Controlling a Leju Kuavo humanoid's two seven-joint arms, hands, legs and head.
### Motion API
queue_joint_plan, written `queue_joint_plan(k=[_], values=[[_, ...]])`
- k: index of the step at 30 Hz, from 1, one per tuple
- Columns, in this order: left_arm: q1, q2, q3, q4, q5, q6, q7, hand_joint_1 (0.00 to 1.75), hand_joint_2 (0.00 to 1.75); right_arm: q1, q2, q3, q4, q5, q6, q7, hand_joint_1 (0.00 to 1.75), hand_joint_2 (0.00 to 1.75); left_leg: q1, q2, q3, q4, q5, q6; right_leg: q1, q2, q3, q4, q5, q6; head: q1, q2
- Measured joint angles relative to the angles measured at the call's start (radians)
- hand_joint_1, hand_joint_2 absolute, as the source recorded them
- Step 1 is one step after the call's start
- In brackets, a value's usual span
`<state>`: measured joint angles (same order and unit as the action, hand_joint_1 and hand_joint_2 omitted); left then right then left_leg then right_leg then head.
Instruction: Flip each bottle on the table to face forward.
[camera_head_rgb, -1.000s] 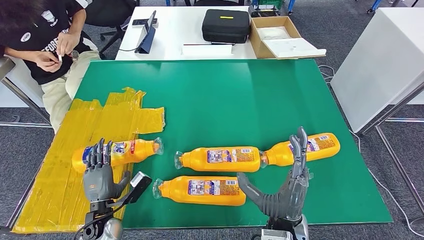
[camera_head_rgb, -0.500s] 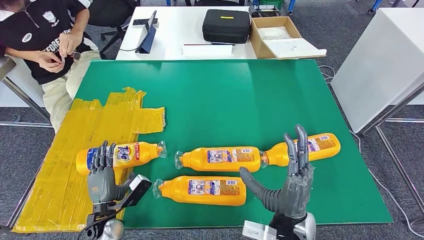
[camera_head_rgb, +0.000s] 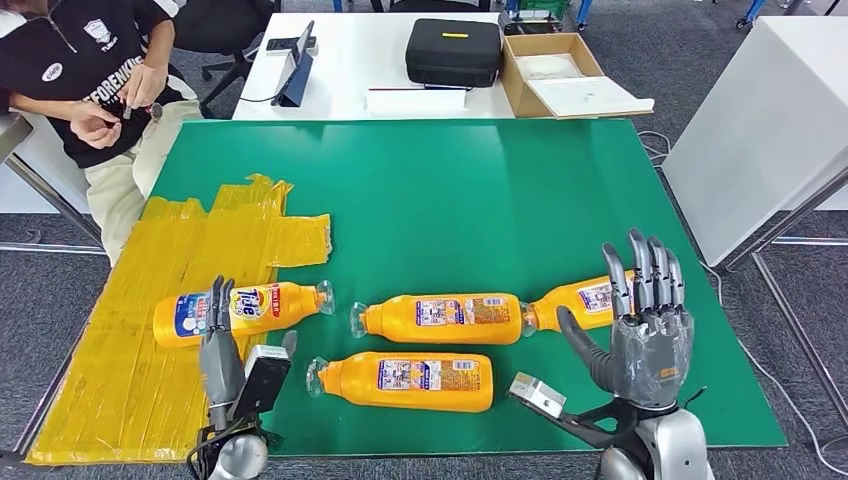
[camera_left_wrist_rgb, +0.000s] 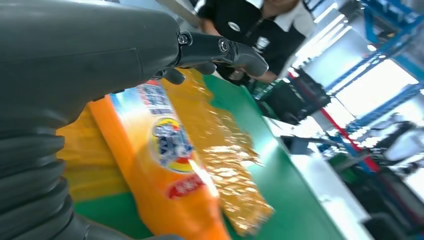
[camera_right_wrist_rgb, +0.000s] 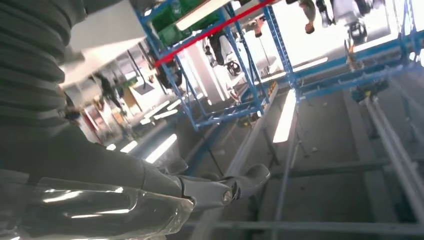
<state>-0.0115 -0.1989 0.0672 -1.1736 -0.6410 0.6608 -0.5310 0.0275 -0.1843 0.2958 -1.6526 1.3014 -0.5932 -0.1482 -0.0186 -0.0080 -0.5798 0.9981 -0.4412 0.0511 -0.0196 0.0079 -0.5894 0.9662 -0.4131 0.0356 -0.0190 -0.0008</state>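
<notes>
I see four orange plastic bottles lying on their sides on the green desk (camera_head_rgb: 480, 190). The leftmost orange bottle (camera_head_rgb: 240, 309) rests on the crinkled yellow sheet (camera_head_rgb: 190, 260) with its brand label up, so I judge it done. My left robot hand (camera_head_rgb: 222, 345) hovers beside it, fingers straight, gripping nothing. My right robot hand (camera_head_rgb: 640, 325) is raised, spread and empty, in front of the rightmost bottle (camera_head_rgb: 575, 303). The middle bottle (camera_head_rgb: 440, 317) and nearest bottle (camera_head_rgb: 405, 380) show back labels.

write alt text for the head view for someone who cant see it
Four orange bottles lie on their sides along the near edge of a green table, the leftmost on yellow sheeting. The robot's left hand and raised, open right hand frame them; a seated person is far left.
</notes>
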Motion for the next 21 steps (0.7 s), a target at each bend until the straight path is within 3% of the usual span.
queue_joint_plan(k=[6, 10, 14, 21], values=[[0.004, 0.023, -0.039, -0.033, 0.083, -0.024, -0.044, 0.00, 1.75, -0.072, -0.119, -0.008, 0.084, -0.070, 0.272, -0.033, 0.00, 1.75, 0.000, 0.001, 0.000, 0.000, 0.001, 0.001, 0.000, 0.000, 0.000, 0.000, 0.000, 0.000, 0.000, 0.000], [0.002, 0.029, -0.044, -0.037, 0.099, -0.035, -0.056, 0.00, 1.75, -0.147, -0.161, -0.006, 0.178, -0.084, 0.369, -0.039, 0.00, 1.75, 0.000, 0.001, 0.000, 0.000, 0.001, 0.001, 0.000, 0.000, 0.000, 0.000, 0.001, 0.000, 0.000, 0.000], [-0.002, 0.031, -0.043, -0.037, 0.105, -0.044, -0.059, 0.00, 1.75, -0.205, -0.188, 0.000, 0.263, -0.090, 0.372, -0.046, 0.00, 1.75, 0.000, 0.000, 0.000, 0.000, 0.001, 0.001, 0.000, 0.000, 0.000, 0.000, 0.001, 0.000, 0.000, 0.000], [-0.006, 0.034, -0.040, -0.037, 0.118, -0.047, -0.072, 0.00, 1.75, -0.267, -0.213, 0.027, 0.397, 0.019, 0.319, -0.021, 0.00, 1.75, 0.000, 0.000, 0.000, 0.000, 0.001, 0.001, 0.000, 0.000, 0.000, 0.000, 0.000, 0.000, 0.000, 0.000]])
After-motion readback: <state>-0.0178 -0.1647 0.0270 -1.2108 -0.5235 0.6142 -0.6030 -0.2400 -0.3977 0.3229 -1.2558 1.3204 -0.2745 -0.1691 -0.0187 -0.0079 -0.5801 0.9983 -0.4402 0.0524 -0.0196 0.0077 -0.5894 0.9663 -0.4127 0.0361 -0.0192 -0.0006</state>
